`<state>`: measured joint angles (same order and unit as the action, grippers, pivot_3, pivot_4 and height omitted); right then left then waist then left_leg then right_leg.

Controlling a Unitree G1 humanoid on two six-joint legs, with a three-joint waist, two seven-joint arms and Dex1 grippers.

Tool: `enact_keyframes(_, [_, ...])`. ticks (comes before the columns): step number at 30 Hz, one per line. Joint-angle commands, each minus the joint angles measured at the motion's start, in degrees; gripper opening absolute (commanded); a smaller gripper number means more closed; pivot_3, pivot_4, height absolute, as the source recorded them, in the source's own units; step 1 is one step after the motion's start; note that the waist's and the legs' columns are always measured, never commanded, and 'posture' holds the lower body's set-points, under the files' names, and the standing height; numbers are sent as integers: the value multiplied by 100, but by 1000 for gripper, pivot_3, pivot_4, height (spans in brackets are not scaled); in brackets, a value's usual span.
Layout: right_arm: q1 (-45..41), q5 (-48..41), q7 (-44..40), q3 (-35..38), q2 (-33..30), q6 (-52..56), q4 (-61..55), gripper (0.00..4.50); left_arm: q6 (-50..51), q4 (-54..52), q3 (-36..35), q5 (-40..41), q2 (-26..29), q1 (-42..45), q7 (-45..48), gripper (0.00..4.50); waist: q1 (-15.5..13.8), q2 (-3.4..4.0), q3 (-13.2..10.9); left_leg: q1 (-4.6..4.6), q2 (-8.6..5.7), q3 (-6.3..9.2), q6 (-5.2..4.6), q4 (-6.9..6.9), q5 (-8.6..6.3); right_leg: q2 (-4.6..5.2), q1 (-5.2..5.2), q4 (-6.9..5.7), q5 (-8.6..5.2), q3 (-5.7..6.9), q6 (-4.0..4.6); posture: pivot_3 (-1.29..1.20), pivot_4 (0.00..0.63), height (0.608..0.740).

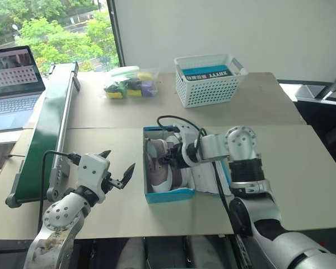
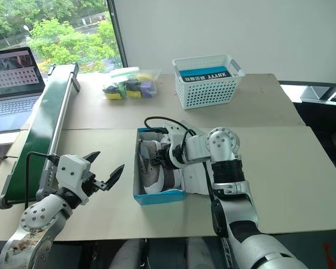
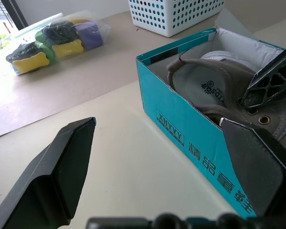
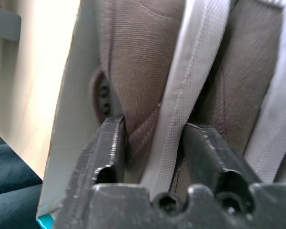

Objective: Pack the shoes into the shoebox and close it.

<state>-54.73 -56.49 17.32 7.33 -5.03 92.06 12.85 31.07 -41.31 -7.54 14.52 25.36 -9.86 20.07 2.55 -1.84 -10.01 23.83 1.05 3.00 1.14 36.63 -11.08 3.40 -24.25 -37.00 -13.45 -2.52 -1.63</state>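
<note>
The bright-blue shoebox (image 1: 169,196) stands open in the middle of the table, its white-lined lid (image 1: 204,179) lying flat to its right under my right arm. Both grey-taupe shoes (image 1: 159,168) lie side by side inside it. My right gripper (image 1: 171,152) reaches down into the box. In the right wrist view its fingers (image 4: 109,148) stand apart, either side of one shoe's grey-edged side wall (image 4: 174,109). My left gripper (image 1: 119,161) hovers open and empty to the left of the box, pointing at the box's blue printed side (image 3: 181,138).
A white lattice basket (image 1: 208,79) with a blue-and-black item stands at the back right. A clear bag of coloured blocks (image 1: 130,84) lies at the back centre. A green conveyor (image 1: 50,129) runs along the table's left edge, with a laptop (image 1: 11,84) beyond it.
</note>
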Motion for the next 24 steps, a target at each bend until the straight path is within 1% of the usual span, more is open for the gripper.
enact_keyframes(1, [-366,110,-321,238,-18,39,-324,3822,-144,-24,-15,-48,24,59,14,4500,0,0,0,0,0,0,0,0,0,0,-1,0,0,0,0,0,150,728])
enact_keyframes(3, [-526,96,-627,376,-84,-115,-525,3822,-152,20,-4,-53,37,94,38,4500,-1,1,-1,1,0,0,0,0,0,0,-1,1,0,1,0,0,150,728])
enact_keyframes(4, [-618,56,-976,344,-245,-310,-734,3822,-154,48,-4,-52,45,124,52,4500,-2,1,-1,1,0,0,0,0,0,0,0,1,0,0,-1,0,150,728])
enact_keyframes(6, [-759,-277,-1605,609,-450,-439,-963,3822,-156,99,-36,-32,68,181,92,4500,-11,3,-2,3,0,1,0,0,0,0,-1,2,-1,1,-1,0,150,728])
enact_keyframes(8, [-673,-851,-2711,683,-992,-246,-1383,3822,-170,152,-73,5,89,238,153,4500,-34,4,-3,3,-1,1,0,0,0,1,0,4,-1,2,-1,0,150,728])
enact_keyframes(11, [46,-1941,-4511,658,-2180,30,-2246,3822,-211,282,-61,38,114,323,278,4500,-99,1,-1,6,-1,8,-11,0,-7,3,12,25,-4,13,-6,0,150,728])
enact_keyframes(12, [356,-2187,-5023,616,-2560,44,-2564,3577,-221,333,-47,60,121,348,330,4500,-119,-3,1,6,0,7,-22,0,-14,3,18,32,-5,14,-8,0,150,728])
enact_keyframes(13, [872,-2543,-5657,632,-3043,44,-2984,3281,-206,371,0,143,139,375,442,4500,-130,-3,1,4,-2,5,-38,0,-23,4,23,38,-8,12,-12,0,150,728])
enact_keyframes(14, [1328,-2730,-6172,635,-3424,44,-3403,3081,-176,394,24,259,149,395,562,4500,-157,-3,1,4,-2,3,-48,1,-29,4,23,42,-8,10,-13,0,150,728])
enact_keyframes(15, [1719,-2808,-6550,628,-3701,43,-3743,2650,-118,403,8,429,142,407,679,4500,-169,-1,0,7,-2,1,-59,1,-36,4,22,49,-11,9,-14,0,150,728])
enact_keyframes(16, [2081,-2777,-6847,589,-3924,-43,-4000,2414,-38,404,-34,625,154,403,810,4500,-139,7,-3,8,-2,-1,-71,1,-44,5,21,50,-14,7,-13,0,150,728])
enact_keyframes(18, [2698,-2317,-7283,297,-4305,-467,-4453,1663,52,405,-117,938,296,338,1146,4500,-100,11,-4,9,-1,-14,-82,7,-50,4,8,34,-17,-10,-10,0,150,728])
enact_keyframes(20, [3353,-1452,-7631,-226,-4727,-1194,-4905,969,17,475,-190,1048,523,266,1447,4500,-54,12,-4,-3,2,-15,-87,10,-53,0,13,22,-24,-9,-4,0,150,728])
enact_keyframes(21, [3688,-951,-7722,-537,-4916,-1602,-5039,641,-18,513,-211,1068,666,224,1600,4500,-45,12,-3,-8,4,-15,-87,10,-53,-1,16,22,-47,-7,-36,0,150,728])
enact_keyframes(22, [3930,-537,-7736,-787,-5014,-1943,-5096,317,-31,537,-236,1103,779,189,1728,4500,-53,10,-3,-10,4,-17,-86,12,-53,-1,15,22,-51,-8,-39,0,150,728])
enact_keyframes(23, [4141,-265,-7659,-959,-5032,-2155,-5030,40,-74,546,-279,1154,868,159,1836,4500,-55,9,-2,-11,4,-13,-86,13,-52,-2,18,23,-59,-4,-45,0,150,728])
enact_keyframes(24, [4341,47,-7574,-1143,-5035,-2404,-4956,40,-117,569,-347,1229,946,141,1938,4500,-55,9,-2,-14,5,-15,-85,19,-52,-2,19,23,-60,-4,-45,0,150,728])
